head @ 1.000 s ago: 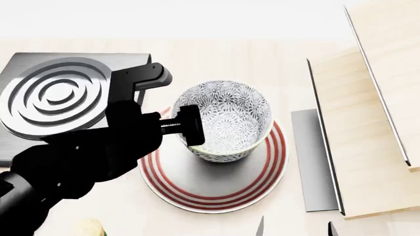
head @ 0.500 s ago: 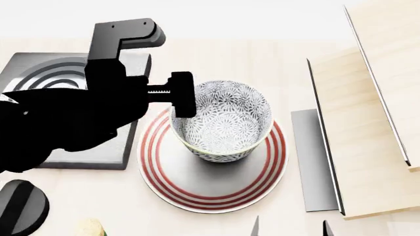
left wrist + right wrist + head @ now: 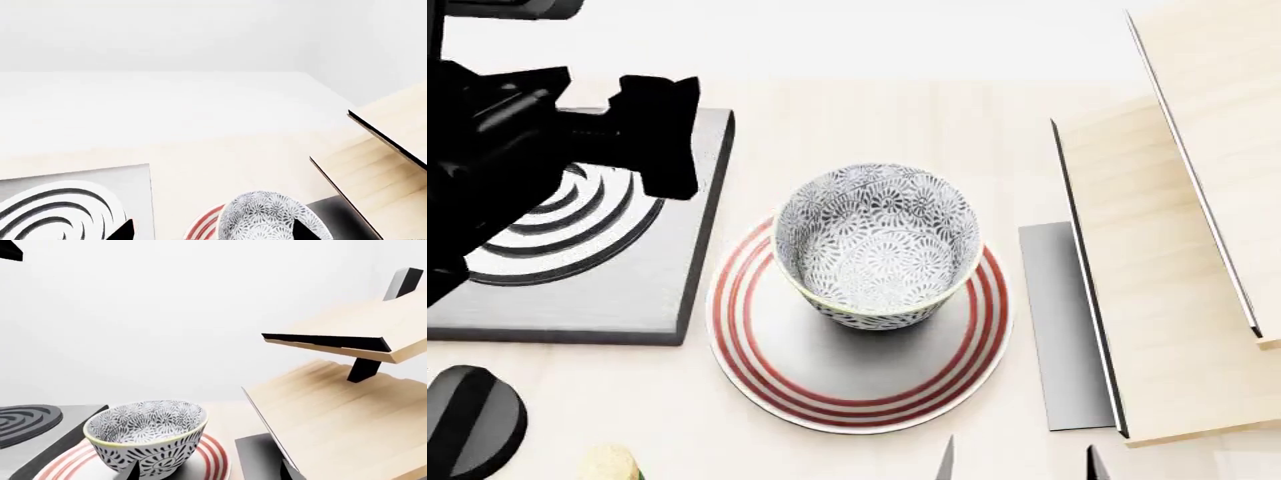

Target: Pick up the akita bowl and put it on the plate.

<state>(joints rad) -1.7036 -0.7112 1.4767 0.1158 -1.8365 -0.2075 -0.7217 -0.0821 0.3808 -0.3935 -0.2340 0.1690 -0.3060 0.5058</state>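
One akita bowl (image 3: 878, 245), sitting upright on the plate (image 3: 861, 375) and a touch toward its 12 o'clock edge, with the red rings showing widest at 6 o'clock. By my reading the placement is done.

The left gripper (image 3: 647, 125) hangs up at 10 o'clock from the bowl, over the dark burner (image 3: 627, 270), holding nothing; how far apart its fingers stand I cannot tell from these views. The right gripper shows only as dark tips at the foot of its own wrist view, fingers apart and empty.

Risks? A low return swing of the left arm could clip the rim and skid the bowl off-centre (it sits high and narrow). The wooden shelf unit (image 3: 1174, 260) at 3 o'clock crowds the right arm.

The bowl is empty; the plate carries only the bowl.
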